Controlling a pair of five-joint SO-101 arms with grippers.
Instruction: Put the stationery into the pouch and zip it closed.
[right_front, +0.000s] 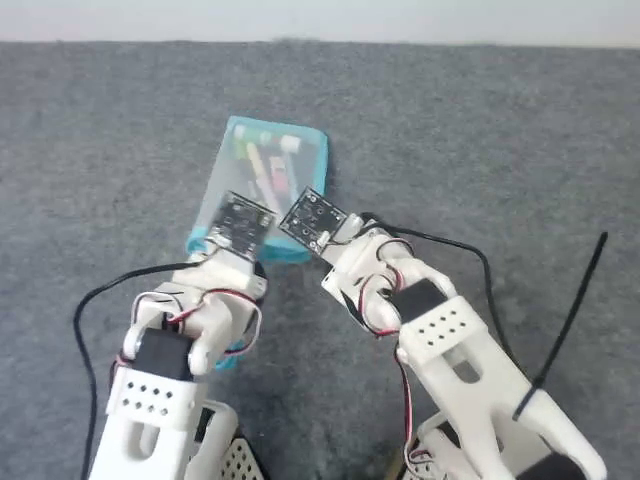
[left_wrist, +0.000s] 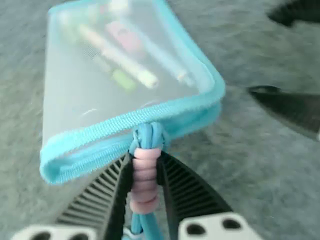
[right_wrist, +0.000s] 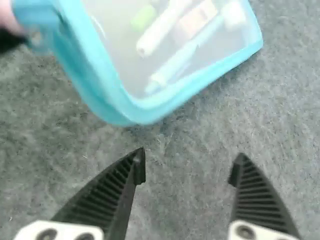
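pouch (left_wrist: 115, 85) with its zipper pull (left_wrist: 145, 182) clenched in left claw (left_wrist: 145, 159), right claw (right_wrist: 190, 157) released nearby.

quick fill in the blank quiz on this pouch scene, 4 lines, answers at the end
1. The left gripper is ____ on the zipper pull.
2. The right gripper is ____ and holds nothing.
3. The pens lie ____ the pouch.
4. The pouch rests on a ____ carpet.

Missing words: shut; open; inside; grey
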